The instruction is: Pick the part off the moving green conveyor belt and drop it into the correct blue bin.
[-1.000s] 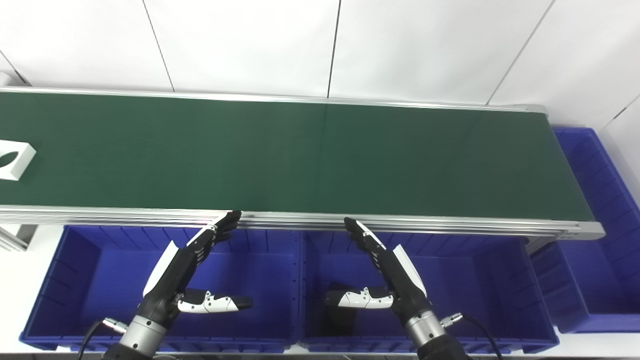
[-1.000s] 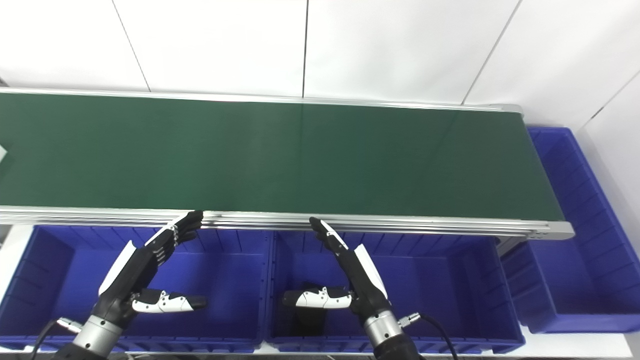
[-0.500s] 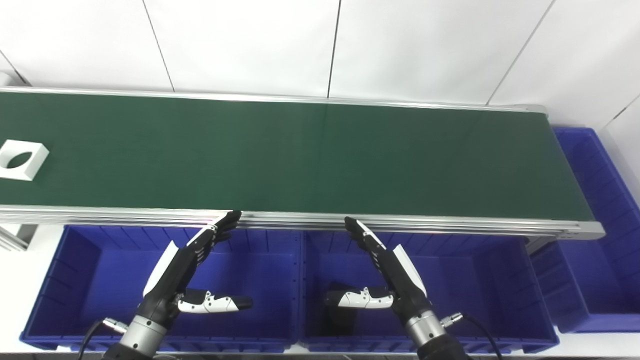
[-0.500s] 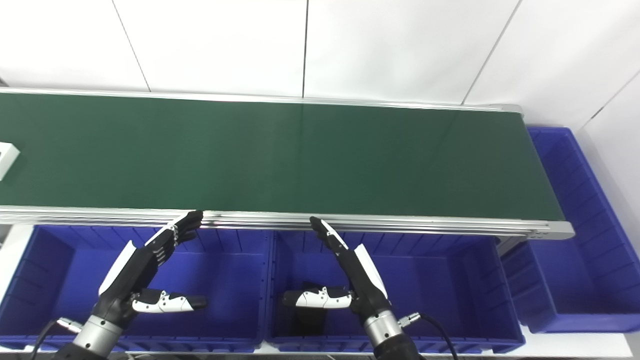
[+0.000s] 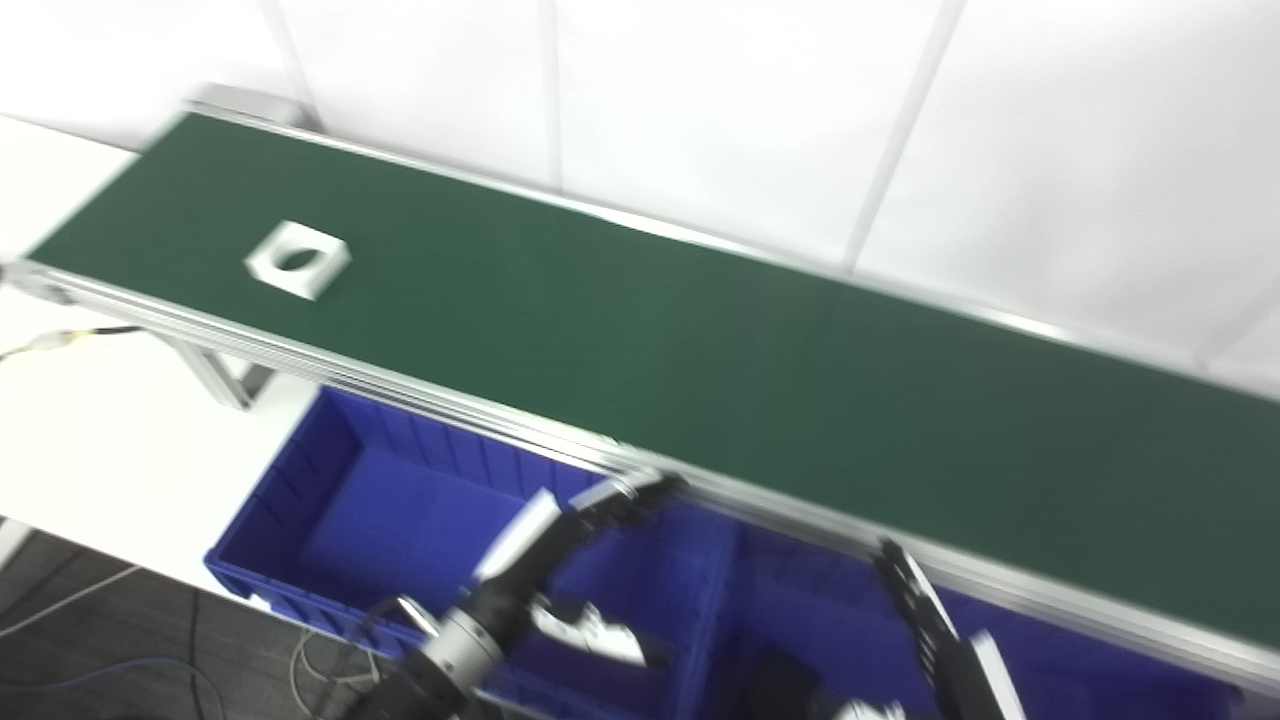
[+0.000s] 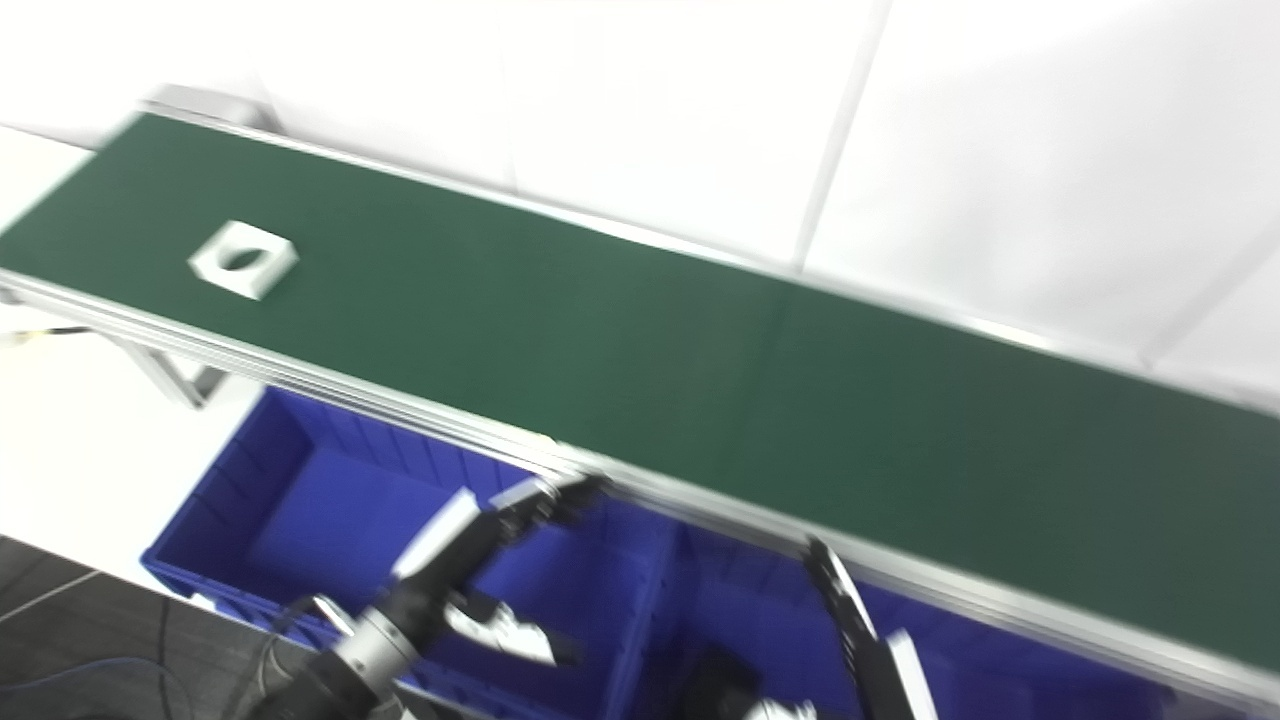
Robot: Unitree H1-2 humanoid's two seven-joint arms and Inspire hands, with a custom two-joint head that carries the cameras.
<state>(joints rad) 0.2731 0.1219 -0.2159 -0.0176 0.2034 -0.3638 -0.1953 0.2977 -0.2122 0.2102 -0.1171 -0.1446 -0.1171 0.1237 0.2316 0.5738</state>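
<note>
A white square part [image 5: 297, 260] with an oval hole lies on the green conveyor belt [image 5: 700, 350] near its far left end. My left hand [image 5: 560, 560] hovers open over the left blue bin [image 5: 330, 500], fingers stretched toward the belt's near rail, well to the right of the part. At the bottom edge my right hand [image 5: 940, 640] is also open, fingers straight, over the middle blue bin [image 5: 790, 600]. Neither hand holds anything. The picture is blurred.
The belt's aluminium rail [image 5: 400, 385] runs between hands and belt. A support leg [image 5: 215, 375] and a cable [image 5: 60, 340] stand at the left. White wall panels rise behind the belt; dark floor shows at the bottom left.
The camera has swung left, so the whole picture shifted and tilted. The white part has ridden rightward along the belt. Both hands keep the same open pose.
</note>
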